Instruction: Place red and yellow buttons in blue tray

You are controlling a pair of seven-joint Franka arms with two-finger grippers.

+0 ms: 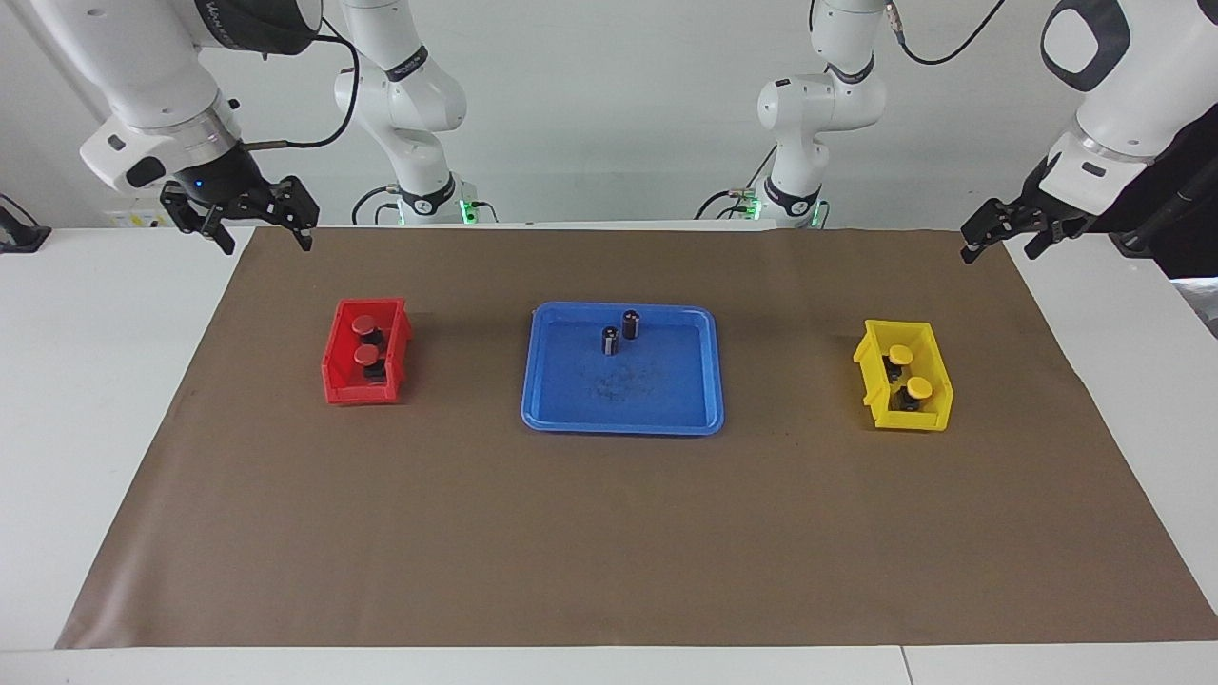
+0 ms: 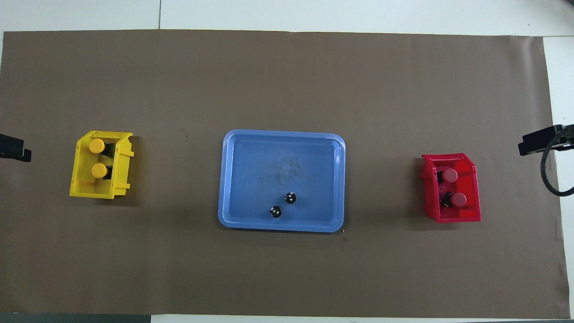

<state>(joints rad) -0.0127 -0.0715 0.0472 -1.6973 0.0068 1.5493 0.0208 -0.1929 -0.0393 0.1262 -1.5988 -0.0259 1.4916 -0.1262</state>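
Observation:
Two red buttons (image 1: 364,340) (image 2: 454,187) sit in a small red bin (image 1: 333,376) (image 2: 475,188) toward the right arm's end. Two yellow buttons (image 1: 909,371) (image 2: 97,158) sit in a small yellow bin (image 1: 937,366) (image 2: 78,179) toward the left arm's end. The blue tray (image 1: 666,395) (image 2: 251,157) lies mid-table between the bins. My right gripper (image 1: 265,243) hangs open and empty over the mat's right edge near its middle, apart from the red bin. My left gripper (image 1: 999,249) hangs open and empty over the mat's left edge near its middle, apart from the yellow bin.
Two dark capless cylinders (image 1: 620,331) (image 2: 283,204) stand upright in the tray, in its part nearest the robots. A brown mat (image 1: 609,533) covers the white table. Bare mat lies between the tray and each bin.

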